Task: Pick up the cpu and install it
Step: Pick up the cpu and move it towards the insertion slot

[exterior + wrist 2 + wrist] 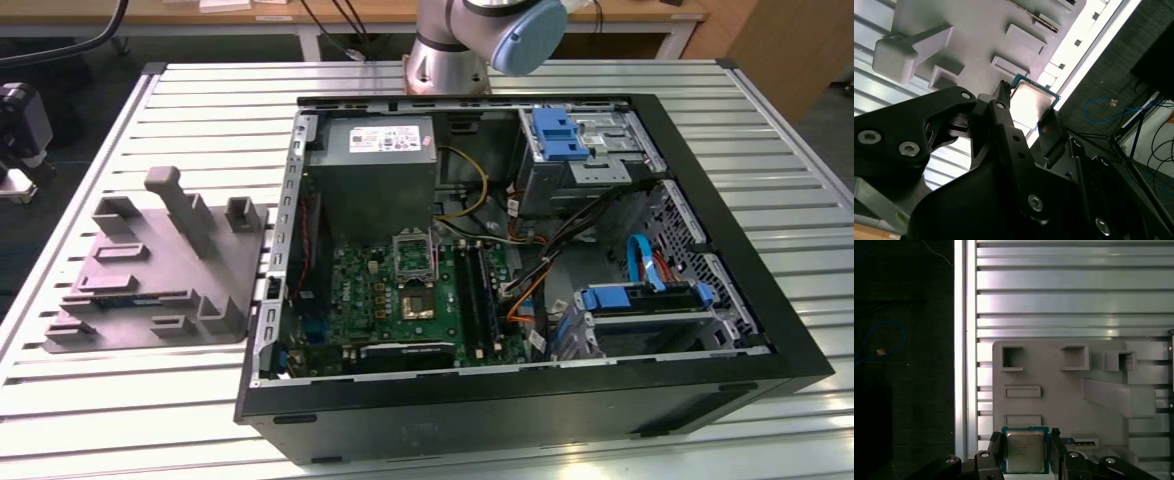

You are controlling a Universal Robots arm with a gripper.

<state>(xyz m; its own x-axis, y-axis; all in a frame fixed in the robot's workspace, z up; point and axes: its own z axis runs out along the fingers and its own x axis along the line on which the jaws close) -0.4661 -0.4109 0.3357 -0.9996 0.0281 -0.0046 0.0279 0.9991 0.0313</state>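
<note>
First wrist view: we look down past the pincer onto a grey moulded tray lying on a slatted metal table.
Pincer: its two black fingers press against opposite edges of the cpu, one on each side, pinching it between them.
Opening: the jaws stand only as far apart as the cpu is wide.
Cpu: we see a small flat square with a pale silver top and a thin blue-green rim, held level over the edge of the tray. We cannot tell how high above the tray it hangs.
Second wrist view: from a slanted angle we see the same grip. The cpu sits between the fingertips of the pincer, with the tray behind it.
Tray: grey plastic with square pockets and raised blocks.
Exterior view: the tray lies on the table at the exterior view's left, just beside an open black computer case. A green circuit board lies inside the case, and the arm's base stands behind it.
</note>
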